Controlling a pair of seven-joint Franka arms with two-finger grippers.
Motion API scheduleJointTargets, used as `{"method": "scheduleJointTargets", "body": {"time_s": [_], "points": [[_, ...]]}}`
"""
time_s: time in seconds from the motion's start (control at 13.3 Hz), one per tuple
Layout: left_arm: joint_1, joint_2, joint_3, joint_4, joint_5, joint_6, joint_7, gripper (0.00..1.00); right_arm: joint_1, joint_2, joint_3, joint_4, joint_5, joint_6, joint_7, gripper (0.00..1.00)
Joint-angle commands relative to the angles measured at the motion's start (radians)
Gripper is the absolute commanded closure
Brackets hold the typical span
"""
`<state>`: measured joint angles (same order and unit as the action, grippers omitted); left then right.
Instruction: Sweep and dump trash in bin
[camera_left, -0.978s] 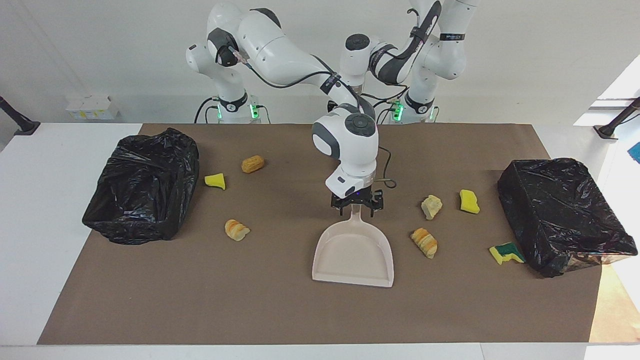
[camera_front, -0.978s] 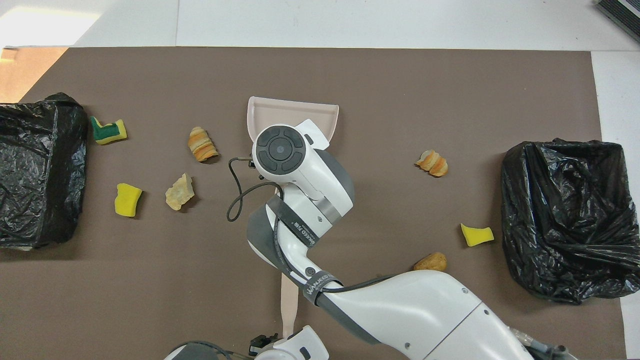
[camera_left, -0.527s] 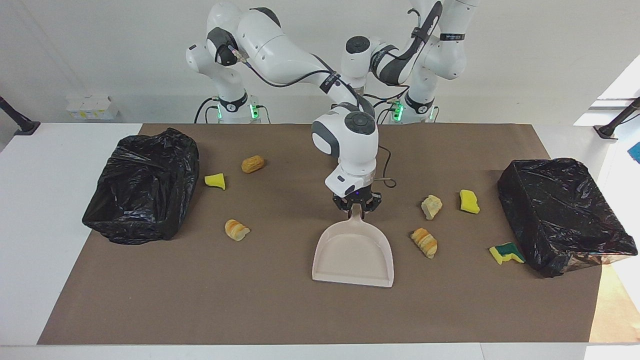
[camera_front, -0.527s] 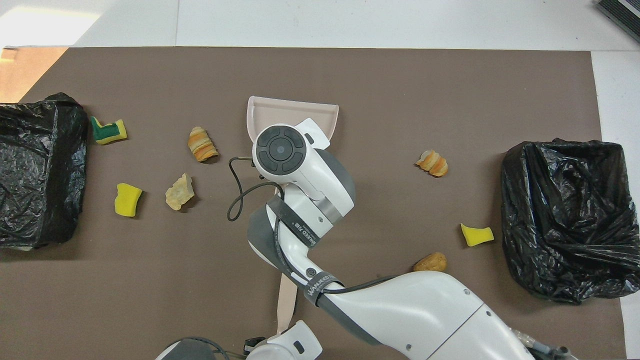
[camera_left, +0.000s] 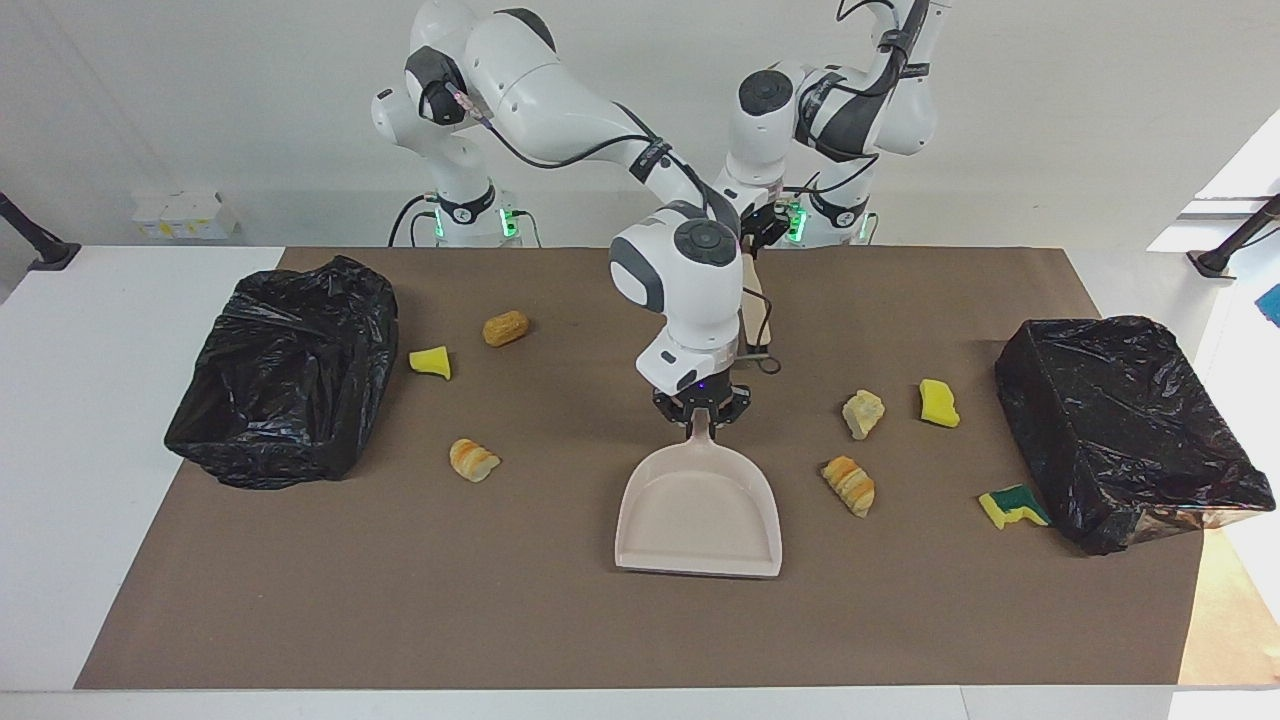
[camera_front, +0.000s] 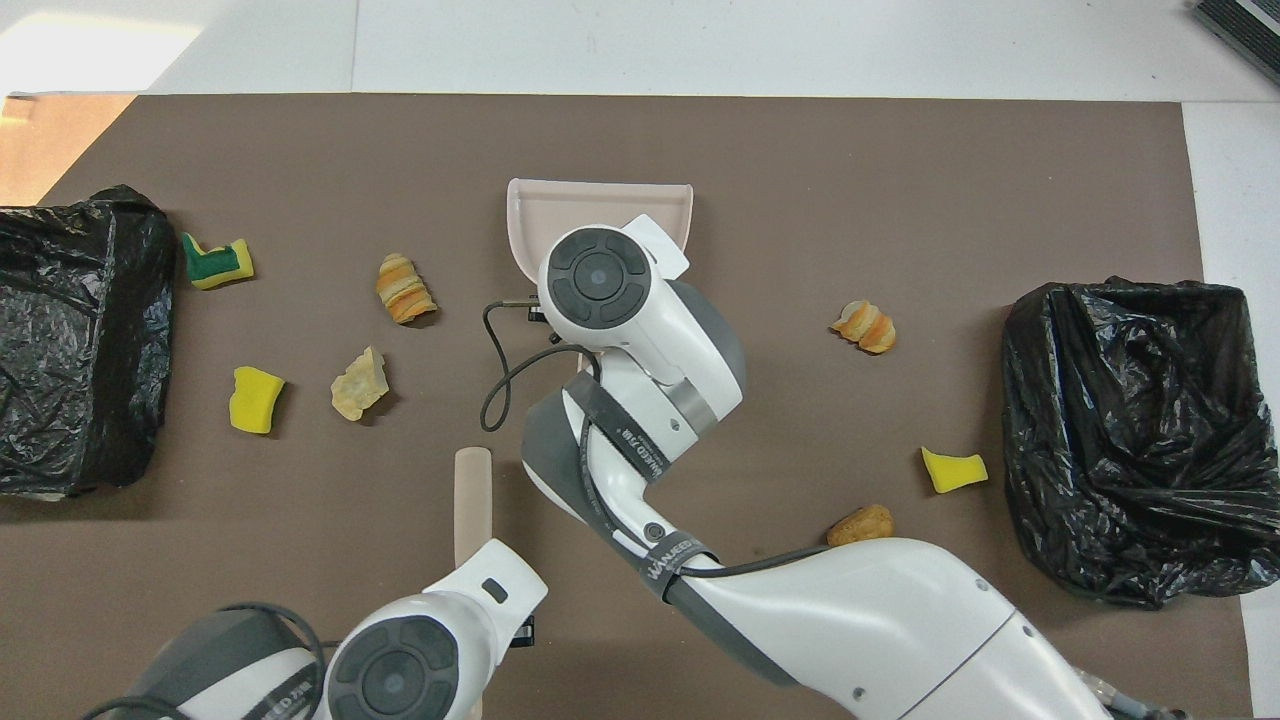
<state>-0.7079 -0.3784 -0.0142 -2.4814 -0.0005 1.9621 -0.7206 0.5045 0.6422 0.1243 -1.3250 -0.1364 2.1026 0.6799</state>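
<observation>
Brown-covered table (camera_left: 560, 630): trash scraps (camera_left: 473, 459), two bins (camera_left: 285, 370).

Bright even overhead light; soft short shadows; warm sunlit patch at table corner; frames sharp.

A pale pink-beige plastic dustpan (camera_left: 700, 510) lies just below the black fingers (camera_left: 688, 417) of the white-and-grey right arm. A beige brush handle (camera_front: 472, 500) juts from the white left arm's end. The tabletop (camera_left: 100, 450) is white under a flat brown mat (camera_left: 500, 600). Toward the left arm's end from those fingers lie a tan, orange-striped croissant piece (camera_left: 849, 485), a pale tan bread chunk (camera_left: 863, 413), a plain yellow sponge chunk (camera_left: 938, 402) and a yellow-and-green sponge (camera_left: 1013, 505). Toward the other end lie a striped croissant piece (camera_left: 472, 460), a yellow sponge wedge (camera_left: 431, 361) and a golden-brown corn-cob stub (camera_left: 505, 327). Both glossy bin liners (camera_left: 285, 375) (camera_left: 1125, 430) are black.
</observation>
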Motion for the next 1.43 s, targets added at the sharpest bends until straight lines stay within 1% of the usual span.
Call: {"method": "scheduleJointTargets", "body": {"time_s": [0.0,0.08,0.3,0.45,0.53,0.6,0.68,0.75,0.9,0.98,1.05,1.13,1.2,1.28,1.35], "points": [[0.152,0.001,-0.009,0.116,0.031,-0.087,0.082,1.0,-0.055,-0.068,0.014,-0.056,-0.005,-0.053,-0.269,1.0],[0.221,0.013,-0.01,0.152,0.031,-0.106,0.151,1.0,-0.079,-0.079,0.014,-0.056,-0.005,-0.077,-0.398,1.0],[0.374,0.096,-0.009,0.232,0.077,-0.094,0.26,1.0,-0.139,-0.095,0.014,-0.054,-0.003,-0.153,-0.704,1.0],[0.496,0.157,-0.007,0.297,0.08,-0.08,0.369,1.0,-0.152,-0.093,0.014,-0.054,-0.005,-0.156,-0.825,1.0],[0.561,0.18,-0.007,0.321,0.097,-0.062,0.43,1.0,-0.176,-0.093,0.014,-0.048,-0.003,-0.164,-0.888,1.0],[0.6,0.203,-0.007,0.346,0.123,-0.039,0.444,1.0,-0.205,-0.093,0.018,-0.048,0.001,-0.196,-0.934,1.0],[0.623,0.26,-0.009,0.393,0.161,-0.032,0.446,1.0,-0.225,-0.093,0.023,-0.045,0.004,-0.231,-0.998,1.0],[0.633,0.357,-0.009,0.468,0.234,-0.032,0.443,1.0,-0.248,-0.09,0.025,-0.043,0.006,-0.239,-1.107,1.0],[0.637,0.52,-0.006,0.602,0.304,-0.026,0.443,1.0,-0.305,-0.079,0.028,-0.026,0.003,-0.274,-1.306,1.0],[0.645,0.567,-0.004,0.636,0.338,-0.014,0.443,1.0,-0.293,-0.078,0.028,-0.025,-0.005,-0.276,-1.344,1.0],[0.674,0.597,-0.006,0.651,0.391,0.026,0.443,1.0,-0.282,-0.079,0.028,-0.023,0.0,-0.274,-1.34,1.0],[0.685,0.607,-0.006,0.65,0.413,0.082,0.446,1.0,-0.285,-0.079,0.028,-0.025,-0.005,-0.256,-1.346,1.0],[0.717,0.615,-0.006,0.65,0.415,0.134,0.447,1.0,-0.297,-0.076,0.028,-0.034,-0.002,-0.218,-1.387,1.0],[0.737,0.636,-0.007,0.644,0.415,0.15,0.448,1.0,-0.3,-0.078,0.028,-0.036,-0.002,-0.208,-1.492,1.0],[0.74,0.66,-0.007,0.627,0.413,0.181,0.448,1.0,-0.3,-0.078,0.028,-0.036,-0.002,-0.21,-1.548,1.0]]}}
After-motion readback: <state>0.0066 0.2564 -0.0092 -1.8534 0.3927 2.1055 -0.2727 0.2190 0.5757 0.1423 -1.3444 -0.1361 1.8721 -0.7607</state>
